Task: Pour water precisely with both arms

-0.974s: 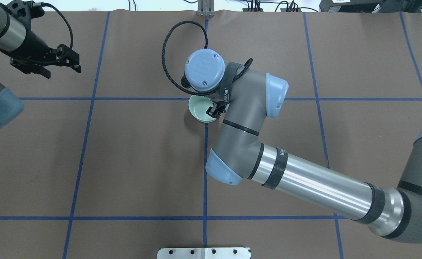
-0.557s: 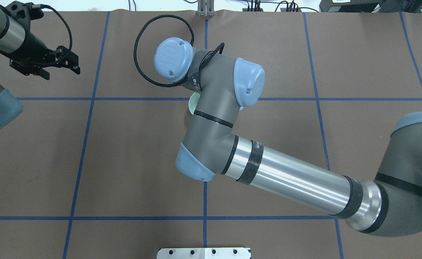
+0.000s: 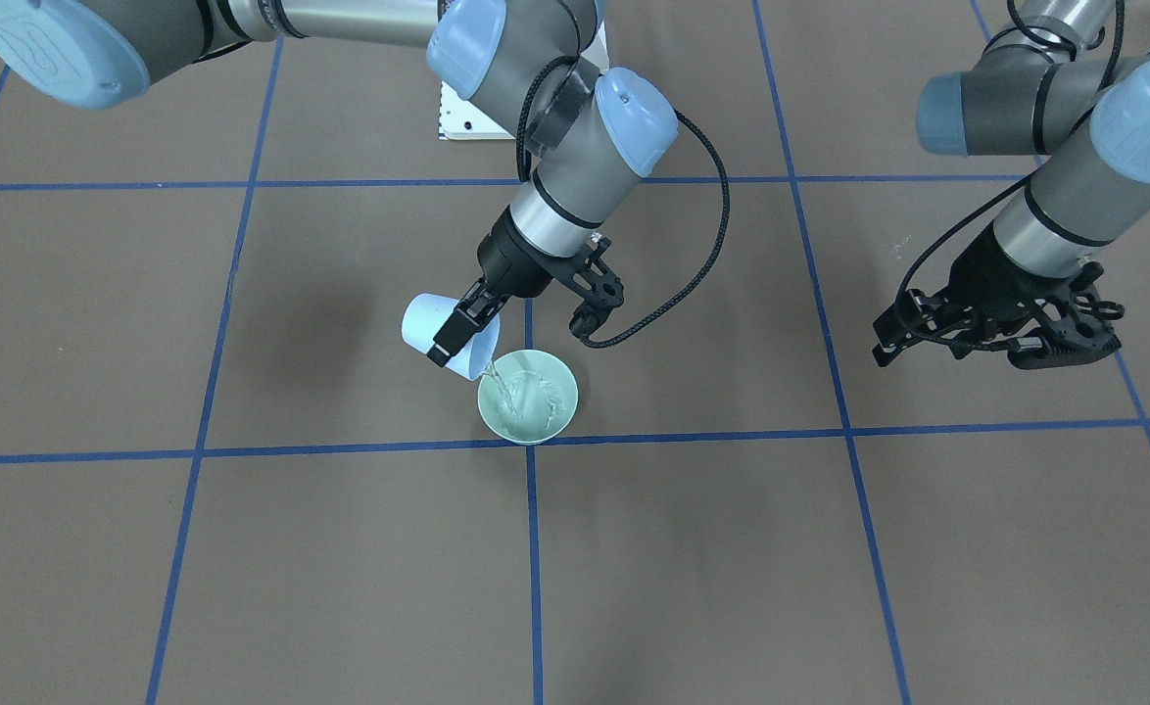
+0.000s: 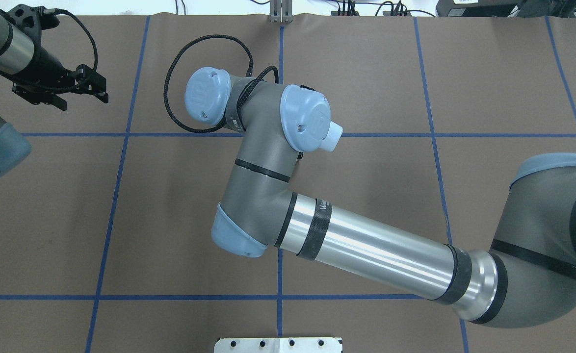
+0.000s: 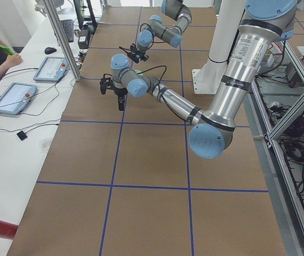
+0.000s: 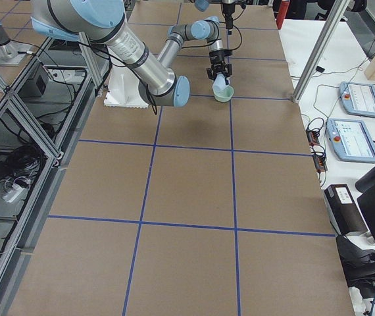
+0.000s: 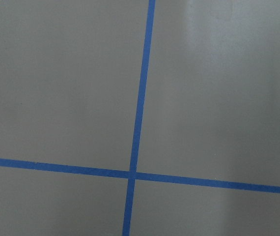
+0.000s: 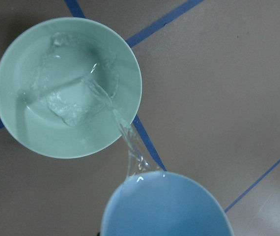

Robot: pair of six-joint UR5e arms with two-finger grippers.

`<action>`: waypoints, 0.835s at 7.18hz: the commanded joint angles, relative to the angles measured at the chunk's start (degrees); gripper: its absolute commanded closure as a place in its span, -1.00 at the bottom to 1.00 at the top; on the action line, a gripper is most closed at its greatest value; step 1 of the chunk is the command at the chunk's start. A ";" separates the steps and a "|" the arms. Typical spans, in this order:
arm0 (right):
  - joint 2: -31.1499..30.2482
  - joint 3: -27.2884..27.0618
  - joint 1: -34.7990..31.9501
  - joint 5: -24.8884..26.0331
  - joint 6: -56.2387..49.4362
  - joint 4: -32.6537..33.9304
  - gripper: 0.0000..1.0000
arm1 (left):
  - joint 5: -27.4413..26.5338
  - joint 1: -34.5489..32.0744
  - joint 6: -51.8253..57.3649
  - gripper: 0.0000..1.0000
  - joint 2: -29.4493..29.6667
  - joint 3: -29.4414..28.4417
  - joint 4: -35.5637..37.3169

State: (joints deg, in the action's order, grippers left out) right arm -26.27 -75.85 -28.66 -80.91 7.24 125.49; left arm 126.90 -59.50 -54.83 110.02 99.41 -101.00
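My right gripper (image 3: 446,343) is shut around the body of a light-blue cup (image 3: 428,328) and holds it tilted over a pale green bowl (image 3: 536,411) near the table's middle. A thin stream of water (image 3: 502,384) runs from the cup's lip into the bowl. The right wrist view shows the stream (image 8: 125,135) falling from the cup (image 8: 169,209) into the bowl (image 8: 27,132), with ripples there. In the overhead view the right arm hides the bowl and only the cup's base (image 4: 334,133) shows. My left gripper (image 4: 83,99) is open and empty, far off to the left.
Blue tape lines (image 7: 132,174) divide the brown table cover into squares. A white mounting plate (image 4: 278,344) sits at the robot's edge. A black cable (image 3: 702,245) loops beside the right wrist. Tablets (image 6: 356,99) lie on the side table beyond the poles.
The right wrist has swung left and rotated, so the arm now covers the bowl from above and the cup's base pokes out at the right. The left arm has barely moved.
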 commanded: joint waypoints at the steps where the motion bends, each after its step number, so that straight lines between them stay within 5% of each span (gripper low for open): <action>1: 0.08 0.00 1.23 2.06 0.23 1.25 1.00 | 0.01 0.00 0.68 -1.00 -0.24 0.00 0.01; 4: -0.01 -0.26 1.50 2.51 1.19 0.38 1.00 | -0.08 0.00 0.69 -1.00 -0.42 -0.09 0.01; 6: -1.67 -1.75 1.41 1.12 5.82 -6.01 1.00 | -0.16 0.18 0.77 -1.00 -0.42 -0.09 0.01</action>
State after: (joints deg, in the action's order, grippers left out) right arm -26.86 -76.60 -27.19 -78.83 10.03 123.03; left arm 126.82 -59.41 -54.12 109.60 99.32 -100.99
